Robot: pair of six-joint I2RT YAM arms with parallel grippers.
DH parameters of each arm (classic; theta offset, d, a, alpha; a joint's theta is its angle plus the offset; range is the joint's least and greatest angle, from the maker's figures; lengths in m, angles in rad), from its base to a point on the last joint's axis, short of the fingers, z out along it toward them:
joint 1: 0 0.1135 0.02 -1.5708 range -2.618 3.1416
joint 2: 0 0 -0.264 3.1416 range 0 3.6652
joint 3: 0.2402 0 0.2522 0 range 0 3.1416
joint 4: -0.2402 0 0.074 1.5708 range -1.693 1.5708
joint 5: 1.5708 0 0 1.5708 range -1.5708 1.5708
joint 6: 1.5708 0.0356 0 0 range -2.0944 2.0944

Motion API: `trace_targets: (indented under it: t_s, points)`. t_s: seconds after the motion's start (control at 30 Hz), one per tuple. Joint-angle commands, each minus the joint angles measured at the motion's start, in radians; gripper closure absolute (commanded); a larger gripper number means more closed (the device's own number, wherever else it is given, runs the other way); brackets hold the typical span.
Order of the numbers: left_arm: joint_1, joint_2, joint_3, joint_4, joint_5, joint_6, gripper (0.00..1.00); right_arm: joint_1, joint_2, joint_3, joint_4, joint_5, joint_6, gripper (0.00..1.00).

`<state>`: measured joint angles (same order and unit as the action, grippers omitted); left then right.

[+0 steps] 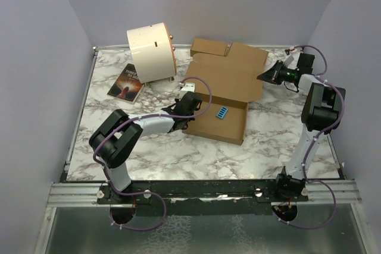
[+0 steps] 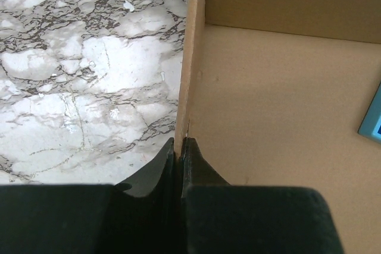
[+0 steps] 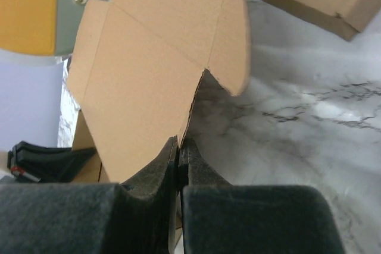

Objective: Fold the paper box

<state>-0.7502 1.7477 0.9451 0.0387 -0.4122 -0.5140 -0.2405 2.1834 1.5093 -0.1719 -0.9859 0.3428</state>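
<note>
The paper box (image 1: 229,78) sits toward the far middle of the surface (image 1: 196,153), with its lid spread toward the far edge. The left gripper (image 2: 180,142) is clamped on the tray's upright left wall, and from above the arm partly hides its fingertips. The right gripper (image 3: 178,142) pinches a lid flap on the box's right side. A blue item (image 1: 221,112) in the tray is cut off in the left wrist view. A drum (image 1: 152,52) and a book (image 1: 126,82) crowd the far left corner. Bare marble runs along the near edge.
</note>
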Motion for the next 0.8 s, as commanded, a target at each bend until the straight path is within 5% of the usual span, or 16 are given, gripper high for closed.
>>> trace_targets:
  t_s: [0.0, 0.53, 0.77]
  points:
    - [0.001, 0.036, -0.018, -0.11, 0.011, -0.021, 1.0, 0.009, -0.219, -0.148, 0.24, -0.069, 0.002, 0.99]
    - [-0.001, 0.043, -0.017, -0.109, -0.061, -0.031, 1.0, 0.01, -0.754, -0.721, 0.833, 0.014, 0.066, 0.99]
    - [-0.012, 0.023, -0.034, -0.081, -0.067, -0.039, 1.0, 0.01, -0.831, -0.85, 0.988, -0.058, 0.036, 0.99]
